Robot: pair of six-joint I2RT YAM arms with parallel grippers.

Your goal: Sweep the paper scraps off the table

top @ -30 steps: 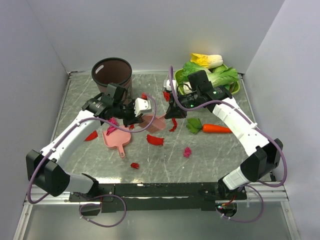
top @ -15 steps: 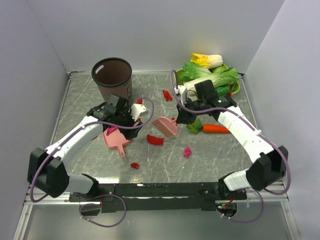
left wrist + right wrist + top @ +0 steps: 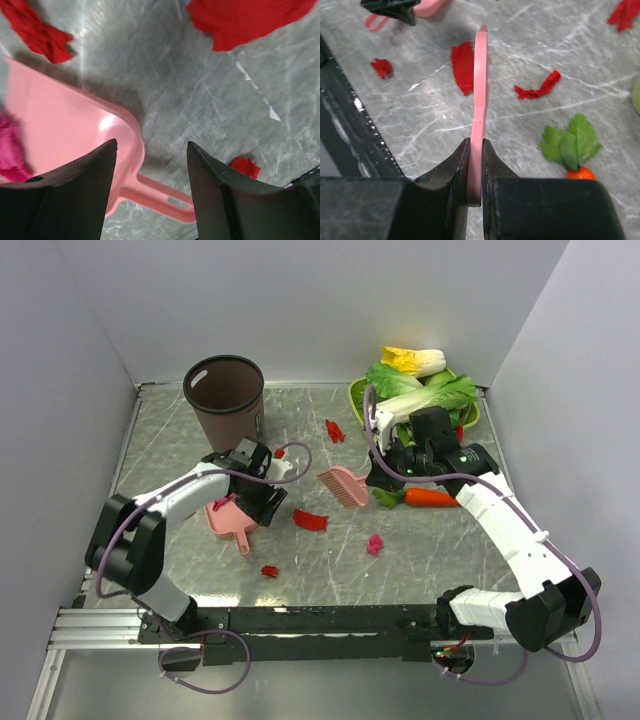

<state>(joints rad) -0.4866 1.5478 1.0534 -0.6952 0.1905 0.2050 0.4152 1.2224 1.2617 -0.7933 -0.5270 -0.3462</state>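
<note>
Red paper scraps lie on the grey table: one large, one near the front, one at the back. A magenta scrap lies mid-table, and another sits in the pink dustpan. My left gripper is open and empty just above the dustpan's right edge; in the left wrist view the dustpan and its handle show between the jaws. My right gripper is shut on a pink brush, seen edge-on in the right wrist view.
A brown bin stands at the back left. A green bowl of leafy vegetables sits at the back right. An orange carrot with green leaves lies just right of my right gripper. Pale walls enclose the table.
My right gripper has carried the brush to the right, away from the dustpan. My left gripper has drawn back and down over the dustpan's right side.
</note>
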